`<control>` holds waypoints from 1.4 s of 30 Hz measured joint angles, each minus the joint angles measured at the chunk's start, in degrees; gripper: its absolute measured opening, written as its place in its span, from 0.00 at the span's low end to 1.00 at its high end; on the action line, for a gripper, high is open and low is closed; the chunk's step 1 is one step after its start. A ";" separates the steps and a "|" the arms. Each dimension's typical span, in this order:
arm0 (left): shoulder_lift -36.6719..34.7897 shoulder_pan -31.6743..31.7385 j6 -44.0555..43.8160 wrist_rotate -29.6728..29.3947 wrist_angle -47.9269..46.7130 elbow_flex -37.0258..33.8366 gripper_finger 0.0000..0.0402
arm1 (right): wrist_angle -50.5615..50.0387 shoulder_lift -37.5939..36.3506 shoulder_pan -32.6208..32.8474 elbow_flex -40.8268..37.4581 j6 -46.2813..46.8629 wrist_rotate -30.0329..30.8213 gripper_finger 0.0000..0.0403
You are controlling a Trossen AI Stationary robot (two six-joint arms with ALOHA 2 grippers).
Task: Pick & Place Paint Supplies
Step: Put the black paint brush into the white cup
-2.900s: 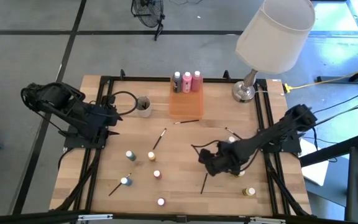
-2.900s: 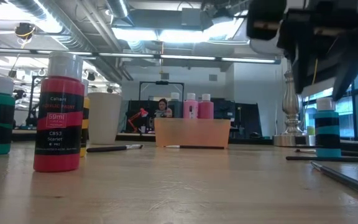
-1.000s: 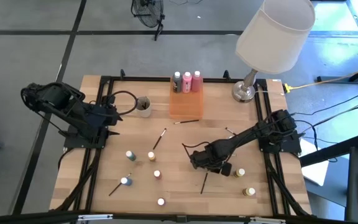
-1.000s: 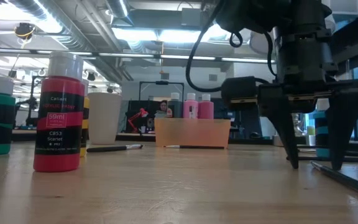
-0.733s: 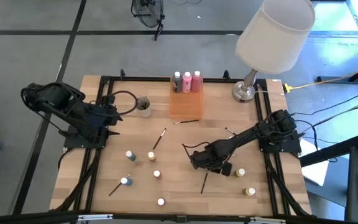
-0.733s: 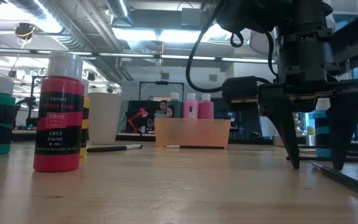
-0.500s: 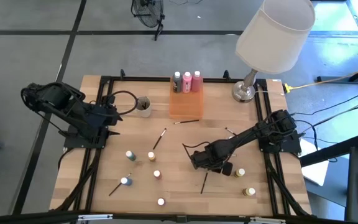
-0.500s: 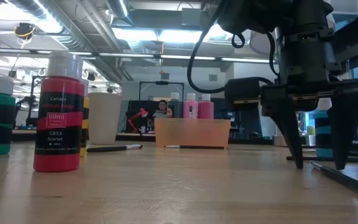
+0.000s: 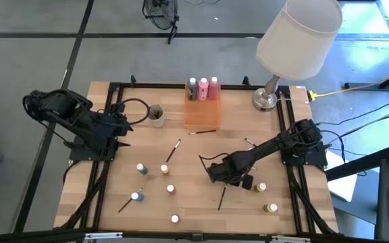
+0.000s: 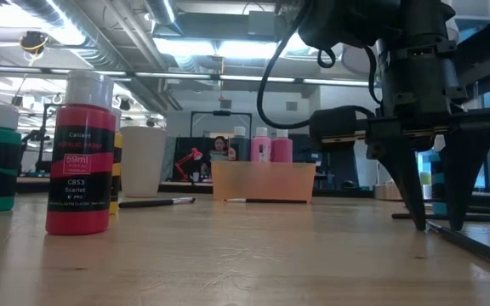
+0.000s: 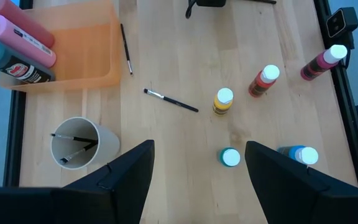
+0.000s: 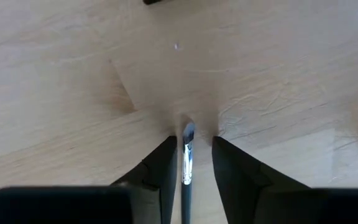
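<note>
My right gripper [image 9: 225,181] points down at the table's middle right, open by a narrow gap. Its fingertips stand on either side of the bristle end [image 12: 188,134] of a thin dark paintbrush [image 9: 221,200] that lies flat on the wood. I see a little space between brush and fingers. The low view shows the fingertips [image 10: 421,223] down at table level, with the brush [image 10: 475,246] running toward the near edge. Several small white-capped paint pots [image 9: 164,169] and other brushes [image 9: 173,150] lie scattered. My left gripper [image 11: 197,180] waits open, raised over the table's left side.
An orange tray [image 9: 201,116] at the far middle holds three squeeze bottles [image 9: 203,88], with a brush [image 9: 204,131] in front of it. A round cup [image 9: 155,115] with brushes stands to its left. A lamp [image 9: 265,100] stands far right. Two pots [image 9: 261,187] sit close by my right gripper.
My right gripper has come down and drawn its fingers closer together around the brush's end. The brush lies where it was.
</note>
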 joint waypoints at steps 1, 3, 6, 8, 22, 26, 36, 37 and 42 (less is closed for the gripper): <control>0.00 0.00 0.01 0.00 -0.01 0.00 0.62 | -0.01 0.00 -0.01 -0.01 0.00 -0.04 0.26; 0.00 0.00 0.01 0.00 0.01 0.00 0.62 | -0.02 0.00 -0.03 -0.02 0.00 -0.06 0.26; 0.00 0.00 0.00 0.00 0.00 0.00 0.62 | -0.02 0.02 -0.08 -0.03 0.02 -0.14 0.26; -0.01 0.00 0.01 0.00 0.01 -0.02 0.62 | -0.02 0.02 -0.05 -0.04 0.23 0.20 0.26; 0.00 -0.02 -0.01 0.00 0.25 0.00 0.62 | 0.45 0.02 -0.08 -0.07 0.24 0.75 0.16; 0.00 0.00 0.01 0.00 1.19 0.00 0.62 | 0.44 0.02 -0.08 -0.07 0.16 0.89 0.12; 0.00 -0.01 -0.01 0.00 1.15 0.00 0.62 | 0.20 0.02 -0.08 -0.07 -0.27 0.86 0.04; 0.00 -0.01 -0.13 0.00 1.15 -0.01 0.62 | 0.20 0.02 -0.08 -0.07 -0.34 0.84 0.04; 0.00 -0.01 -0.45 0.00 1.13 -0.01 0.62 | 0.20 0.02 -0.08 -0.09 -1.06 0.81 0.02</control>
